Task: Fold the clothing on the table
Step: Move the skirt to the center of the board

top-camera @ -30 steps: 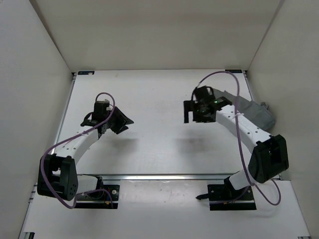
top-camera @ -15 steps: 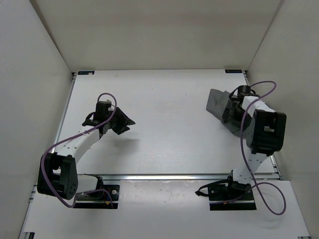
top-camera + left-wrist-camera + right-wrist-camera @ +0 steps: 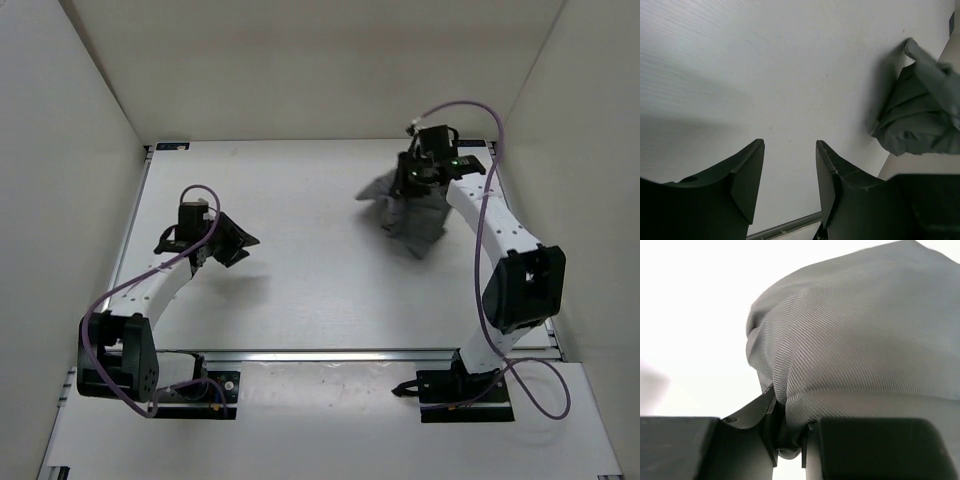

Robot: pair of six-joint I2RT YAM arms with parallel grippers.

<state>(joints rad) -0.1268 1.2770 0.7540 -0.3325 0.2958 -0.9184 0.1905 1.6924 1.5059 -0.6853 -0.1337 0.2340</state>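
Observation:
The clothing (image 3: 408, 215), a bunched grey fabric, hangs over the back right part of the white table (image 3: 300, 200). My right gripper (image 3: 422, 176) is shut on its upper edge. In the right wrist view a fold of ribbed grey clothing (image 3: 855, 340) is pinched between the jaws of the right gripper (image 3: 788, 432). My left gripper (image 3: 236, 241) is open over the table's left side, far from the garment. In the left wrist view the left gripper (image 3: 789, 172) holds nothing, and the clothing (image 3: 920, 117) shows at the right edge.
White walls close in the table on the left, back and right. A metal rail (image 3: 350, 353) runs along the near edge by the arm bases. Small black brackets (image 3: 172, 147) mark the back corners. The right arm's purple cable (image 3: 470, 110) loops above its wrist.
The right gripper went from open to shut on the clothing and carried it from the right edge toward the back middle, lifted. The left arm shifted slightly left.

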